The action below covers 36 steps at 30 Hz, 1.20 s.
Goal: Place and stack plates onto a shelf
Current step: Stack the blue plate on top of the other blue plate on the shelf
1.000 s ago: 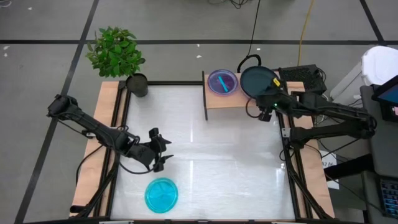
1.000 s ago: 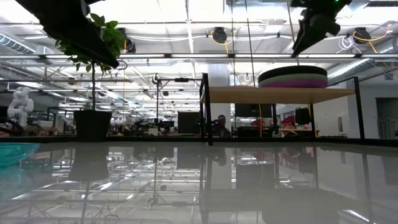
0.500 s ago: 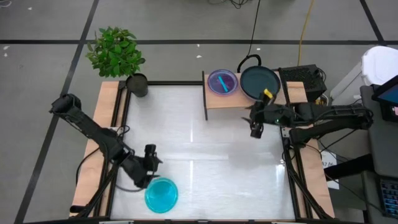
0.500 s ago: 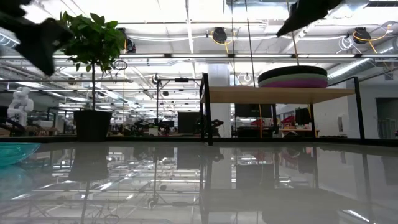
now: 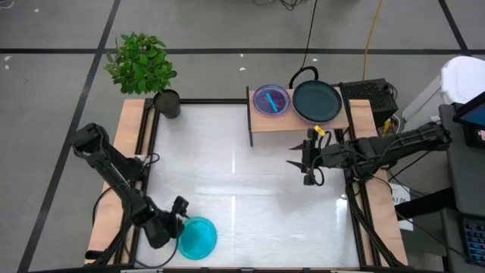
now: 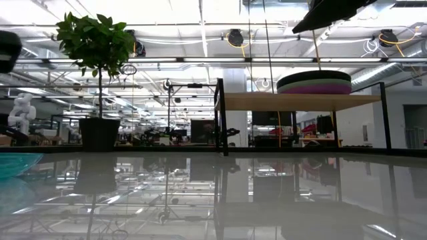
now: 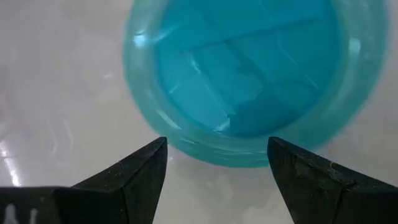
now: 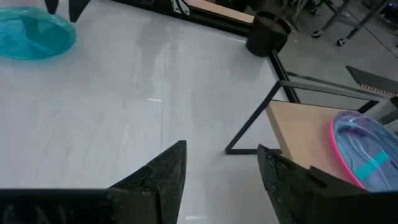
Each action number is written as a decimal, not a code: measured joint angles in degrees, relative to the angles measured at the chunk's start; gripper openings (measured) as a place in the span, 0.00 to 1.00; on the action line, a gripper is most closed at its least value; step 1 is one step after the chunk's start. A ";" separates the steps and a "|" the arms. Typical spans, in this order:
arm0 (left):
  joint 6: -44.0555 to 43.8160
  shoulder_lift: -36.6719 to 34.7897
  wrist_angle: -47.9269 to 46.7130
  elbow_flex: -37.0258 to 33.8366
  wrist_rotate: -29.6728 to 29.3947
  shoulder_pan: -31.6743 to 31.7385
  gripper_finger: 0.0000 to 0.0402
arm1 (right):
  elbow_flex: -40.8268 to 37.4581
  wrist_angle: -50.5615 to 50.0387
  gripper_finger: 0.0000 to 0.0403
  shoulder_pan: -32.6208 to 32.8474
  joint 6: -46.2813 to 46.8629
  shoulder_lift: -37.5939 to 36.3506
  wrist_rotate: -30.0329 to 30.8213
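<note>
Presently:
- left gripper: fingers spread, just beside cyan plate.
- right gripper: fingers spread, empty, above table near shelf.
- shelf: black-topped plate stack, second stack.

— Where does the loose plate lie?
— A translucent cyan plate sits flat and upright on the bench near its front left corner.
— And the shelf?
— The light-wood shelf stands raised at the bench's back edge, toward the right, with a thin black frame on its left end.
— What is on it?
— Two stacks side by side. The left one shows a purple plate with a cyan strip; the right one is topped by a black plate, with pale green and purple layers beneath.
</note>
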 joint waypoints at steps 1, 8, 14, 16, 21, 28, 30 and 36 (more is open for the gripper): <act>-0.03 0.05 0.07 0.00 0.71 -0.60 0.70 | 0.00 0.00 0.45 0.15 0.24 0.00 0.01; 0.13 0.07 0.13 0.00 2.07 -4.98 0.70 | 0.00 0.29 0.45 0.36 -0.03 0.02 0.04; 5.45 0.59 2.67 0.00 -1.50 -7.84 0.70 | 0.00 1.90 0.45 0.36 -2.22 0.02 0.04; 7.68 1.52 4.50 0.00 -2.42 -8.12 0.70 | 0.00 2.60 0.45 0.36 -2.58 0.02 0.04; 8.73 5.08 5.41 0.00 -2.12 -8.16 0.66 | 0.00 2.95 0.45 0.35 -2.83 0.02 0.04; 9.54 6.94 6.57 0.07 -0.15 -9.27 0.44 | -0.02 2.93 0.45 0.34 -2.65 0.02 0.06; 10.23 6.96 6.68 0.07 0.38 -9.24 0.37 | -0.02 2.93 0.45 0.34 -2.82 0.02 0.12; 12.97 7.02 7.17 0.07 0.91 -9.24 0.20 | -0.02 2.93 0.45 0.34 -3.56 0.02 0.23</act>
